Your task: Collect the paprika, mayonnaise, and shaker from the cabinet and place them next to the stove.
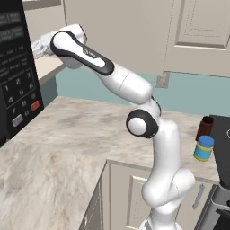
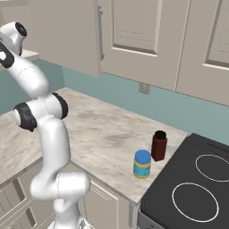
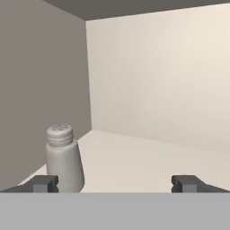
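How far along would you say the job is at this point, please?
Two of three look done: the paprika and the mayonnaise stand on the counter beside the stove. In hand: the open tool is inside the cabinet, with the shaker upright just inside one fingertip, not gripped. Left: grasp it and carry it over.

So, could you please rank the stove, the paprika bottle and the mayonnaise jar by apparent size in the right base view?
1. stove, by far the largest.
2. paprika bottle and mayonnaise jar: too alike to rank.
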Controlling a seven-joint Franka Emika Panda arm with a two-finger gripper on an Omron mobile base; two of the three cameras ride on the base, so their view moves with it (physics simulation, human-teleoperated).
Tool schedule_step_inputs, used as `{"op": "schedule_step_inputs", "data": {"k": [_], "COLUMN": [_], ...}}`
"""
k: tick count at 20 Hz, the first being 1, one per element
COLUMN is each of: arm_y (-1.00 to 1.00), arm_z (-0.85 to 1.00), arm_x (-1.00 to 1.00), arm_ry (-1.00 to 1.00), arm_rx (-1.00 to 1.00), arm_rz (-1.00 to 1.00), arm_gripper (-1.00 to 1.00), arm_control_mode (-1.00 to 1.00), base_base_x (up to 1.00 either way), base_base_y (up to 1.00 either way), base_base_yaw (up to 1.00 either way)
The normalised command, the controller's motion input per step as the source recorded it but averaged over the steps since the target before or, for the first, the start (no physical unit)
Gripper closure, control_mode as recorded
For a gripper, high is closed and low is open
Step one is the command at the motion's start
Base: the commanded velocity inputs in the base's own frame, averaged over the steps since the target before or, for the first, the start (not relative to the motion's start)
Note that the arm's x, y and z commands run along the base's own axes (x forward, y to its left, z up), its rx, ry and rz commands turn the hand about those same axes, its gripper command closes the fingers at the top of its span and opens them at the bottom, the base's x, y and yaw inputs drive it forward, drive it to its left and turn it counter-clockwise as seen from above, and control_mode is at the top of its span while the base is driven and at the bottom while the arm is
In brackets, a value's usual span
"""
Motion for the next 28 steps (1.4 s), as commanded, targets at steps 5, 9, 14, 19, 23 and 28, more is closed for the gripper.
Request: {"op": "schedule_step_inputs", "data": {"k": [5,9,14,19,23,28], "arm_y": [0.50,0.45,0.30,0.01,0.23,0.42], "arm_z": [-0.02,-0.07,-0.05,0.00,0.00,0.00], "arm_x": [-0.01,-0.03,-0.14,-0.36,-0.46,-0.12], "arm_ry": [0.00,0.00,-0.01,-0.08,-0.09,-0.02], "arm_rx": [-0.03,-0.02,-0.01,0.00,0.00,0.00], "arm_rz": [0.05,0.06,0.06,0.01,0.00,0.02], "arm_gripper": [-1.00,-1.00,-1.00,-1.00,-1.00,-1.00], "arm_control_mode": [-1.00,-1.00,-1.00,-1.00,-1.00,-1.00], "base_base_x": [0.00,0.00,0.00,0.00,0.00,0.00], "base_base_y": [0.00,0.00,0.00,0.00,0.00,0.00], "base_base_yaw": [0.00,0.00,0.00,0.00,0.00,0.00]}}
